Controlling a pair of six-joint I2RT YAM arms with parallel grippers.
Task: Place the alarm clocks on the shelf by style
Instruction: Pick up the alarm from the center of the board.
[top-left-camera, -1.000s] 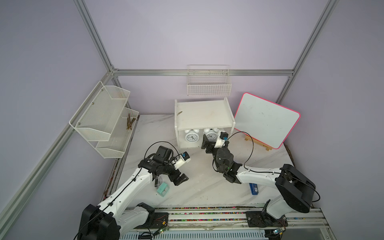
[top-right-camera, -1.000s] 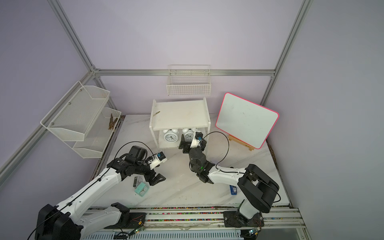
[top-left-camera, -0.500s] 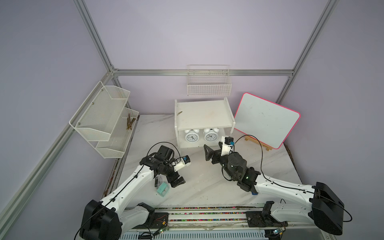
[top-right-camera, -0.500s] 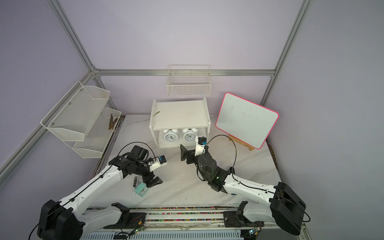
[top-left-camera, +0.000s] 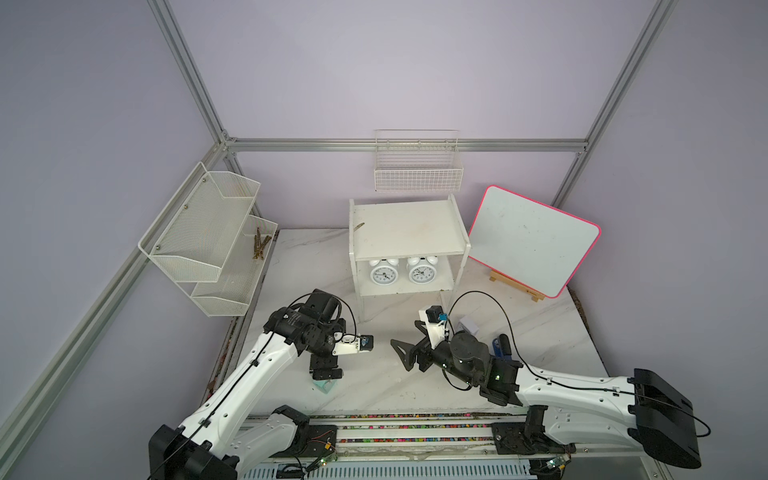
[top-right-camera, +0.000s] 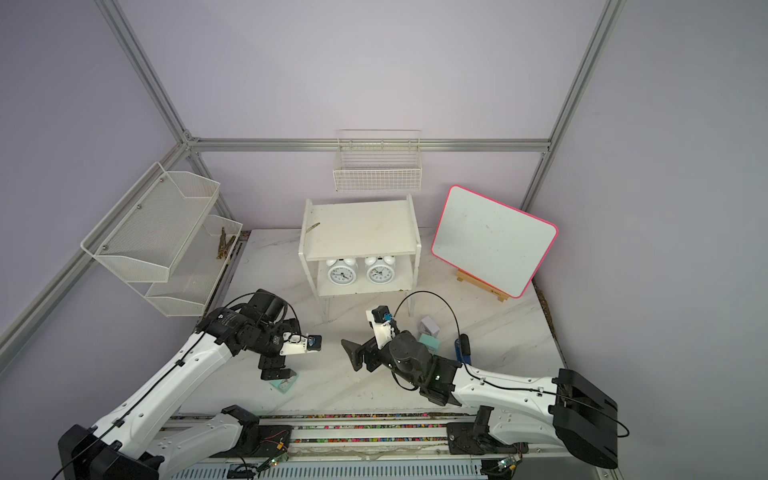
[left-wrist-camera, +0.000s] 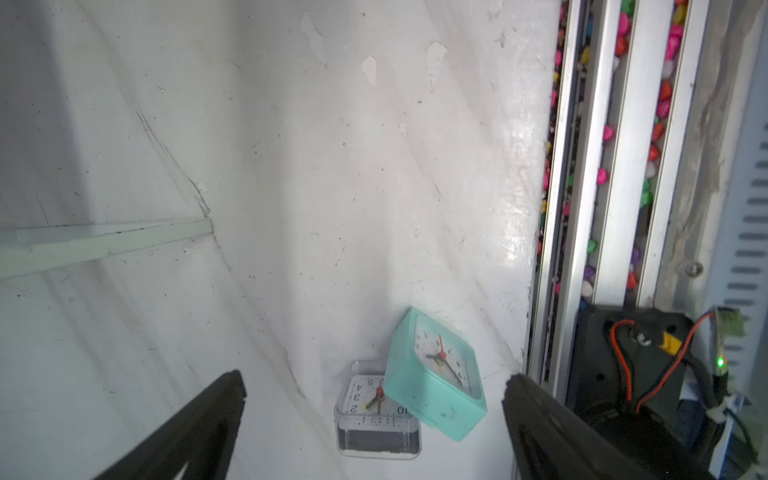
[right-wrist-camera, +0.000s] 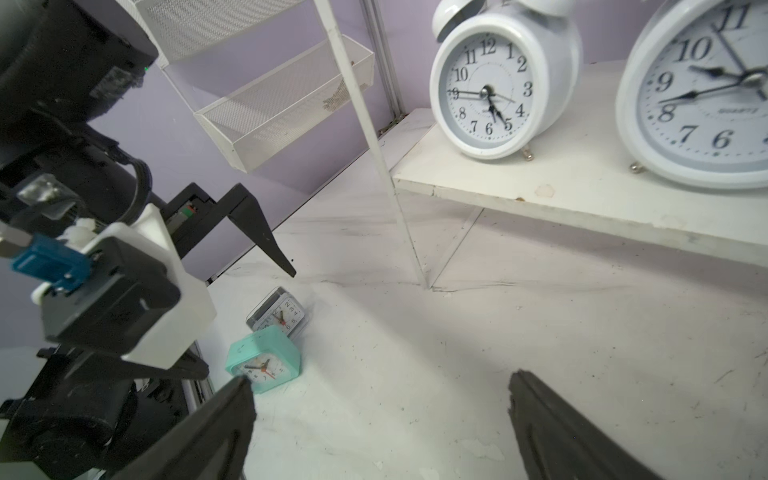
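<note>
Although both arms reach over the tabletop (top-left-camera: 395, 395), neither holds a clock.

Left gripper (left-wrist-camera: 374, 378): jaws spread wide, nothing between them, pointing down at a mint green clock (left-wrist-camera: 436, 374). In the left wrist view this clock's edge covers a corner of the clear clock (left-wrist-camera: 376, 411). Both lie well in front of the shelf (top-left-camera: 409, 226), off its left leg.

Right gripper (right-wrist-camera: 380, 380): jaws likewise wide apart and empty, held in front of the shelf.

Two white twin-bell clocks (top-left-camera: 384, 272) (top-left-camera: 422, 271) stand upright, side by side, on the shelf's lower tier.

A lilac-white clock (top-right-camera: 430, 326) and a second mint clock (top-right-camera: 430, 343), partly hidden by the right arm, sit just beside each other before the shelf's right leg.
</note>
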